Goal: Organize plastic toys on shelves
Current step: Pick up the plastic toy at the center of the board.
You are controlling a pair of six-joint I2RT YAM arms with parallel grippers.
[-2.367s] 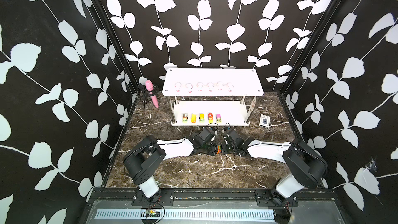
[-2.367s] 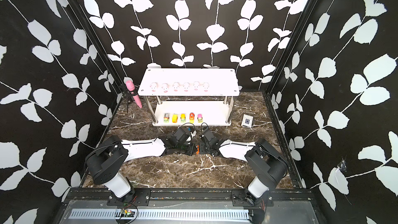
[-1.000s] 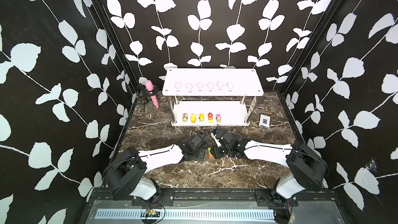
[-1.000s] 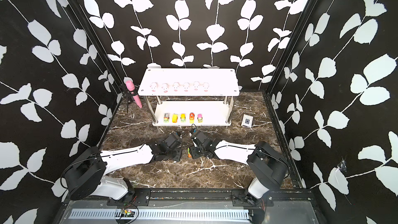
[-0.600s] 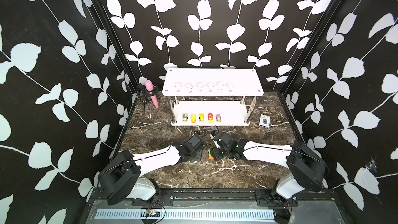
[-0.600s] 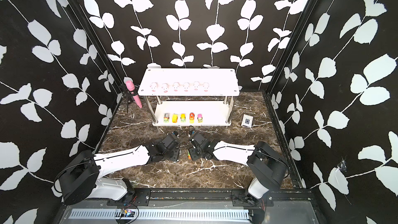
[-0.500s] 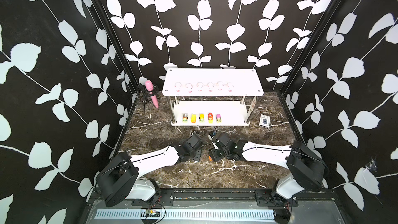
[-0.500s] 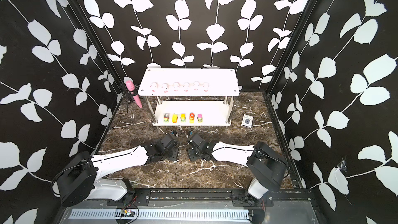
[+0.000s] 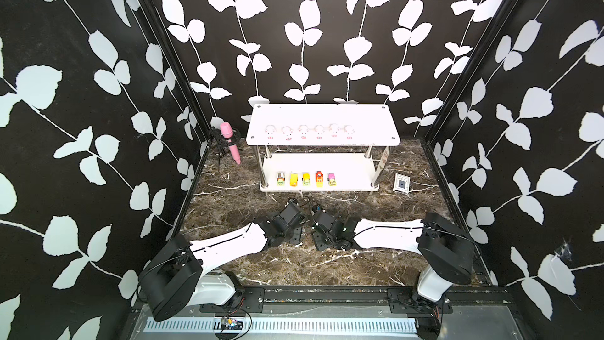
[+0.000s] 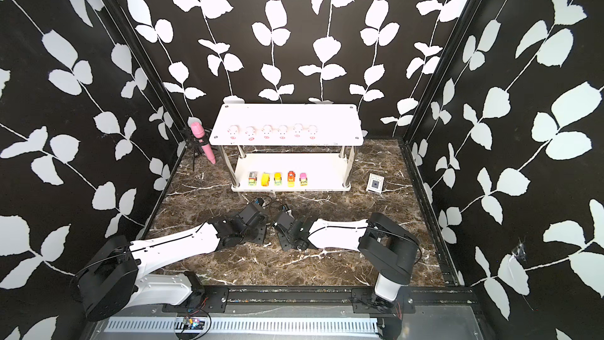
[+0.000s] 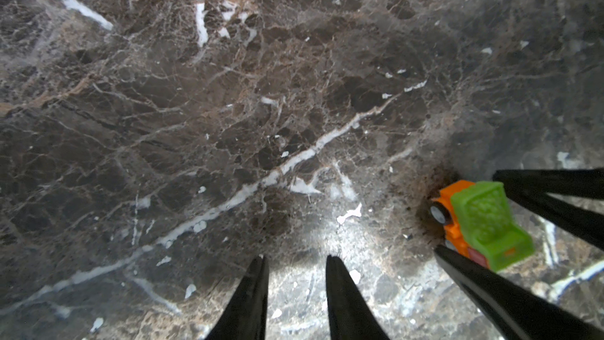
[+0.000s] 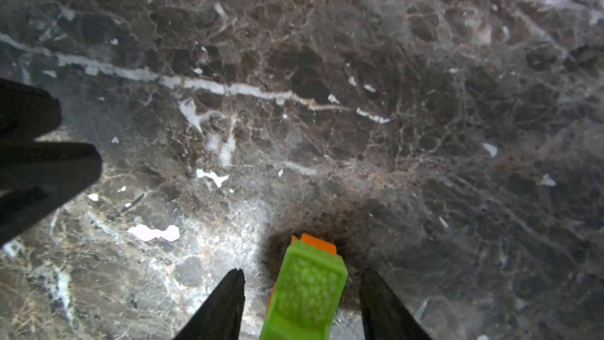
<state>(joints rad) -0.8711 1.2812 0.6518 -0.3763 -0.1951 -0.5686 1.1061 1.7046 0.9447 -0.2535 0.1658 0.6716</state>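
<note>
The green-and-orange plastic toy truck (image 12: 305,289) stands on the brown veined marble floor (image 12: 327,93), in front of the rack and apart from it. The right gripper (image 12: 301,278) straddles it with its black fingers (image 12: 222,312) spread. A slim gap shows on each side of the truck, so nothing is clamped. Just beside it, the left gripper (image 11: 295,258) points at bare floor, its fingers a little apart with nothing between them. In both top views the wrists hide the truck.

The two-tier rack of white boards on shiny metal posts (image 9: 327,114) holds six pale-pink pig figures (image 9: 303,132) in a row on the upper board. Five small wheeled vehicles (image 9: 306,178) in yellow, green, orange and pink stand in a row along the front of the lower board (image 9: 353,171). A pink microphone on a black tripod (image 9: 230,142) stands at the rack's left, and a white-and-blue card box (image 9: 401,184) lies at its right.

A second ago the truck showed as an orange spot between the grippers. Earlier still, both arms reached nearer the rack. The rows on the boards are unchanged.
</note>
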